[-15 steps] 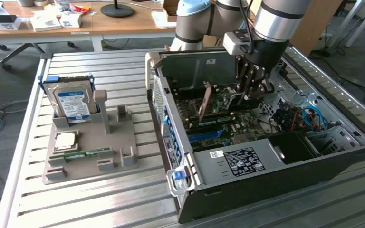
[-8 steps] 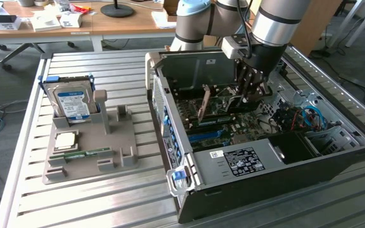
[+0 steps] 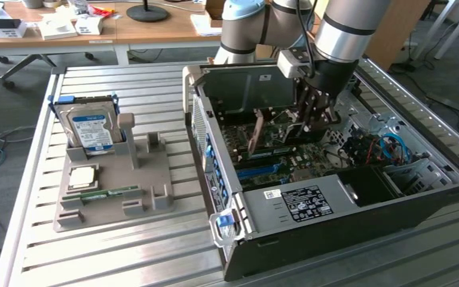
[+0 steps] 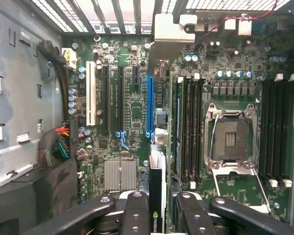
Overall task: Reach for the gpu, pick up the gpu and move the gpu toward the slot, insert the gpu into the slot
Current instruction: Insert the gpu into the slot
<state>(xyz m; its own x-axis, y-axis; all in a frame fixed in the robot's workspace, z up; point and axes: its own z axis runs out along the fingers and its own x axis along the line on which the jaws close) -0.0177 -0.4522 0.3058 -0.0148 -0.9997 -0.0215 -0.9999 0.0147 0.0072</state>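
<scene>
Open computer case (image 3: 357,197) lying on its side on a slatted metal table (image 3: 134,257), motherboard (image 4: 132,112) facing up. Robot arm (image 3: 345,36) reaching down from above into the case. Fingers (image 4: 157,210) partly closed, clamped on the top edge of the gpu (image 4: 157,196), one finger pair on each side of the card. Gpu held upright and edge-on in the wrist view, a thin dark card with a small green logo, hanging above the motherboard. In the exterior view, gpu (image 3: 257,128) showing as a slanted brownish card below the arm, inside the case near its rear wall. Long blue slot (image 4: 150,105) on the motherboard lying in line with the card's edge; cannot tell whether the card touches it. Empty processor socket (image 4: 230,139) and rows of black memory slots (image 4: 188,127) just beside the card. On the exterior view's left, well apart from the case, a grey holder tray (image 3: 110,179) carrying a hard drive (image 3: 92,128) standing upright, a processor chip (image 3: 83,175) and a narrow green memory stick (image 3: 110,193). Wooden desk (image 3: 158,27) with boxes beyond the table.
</scene>
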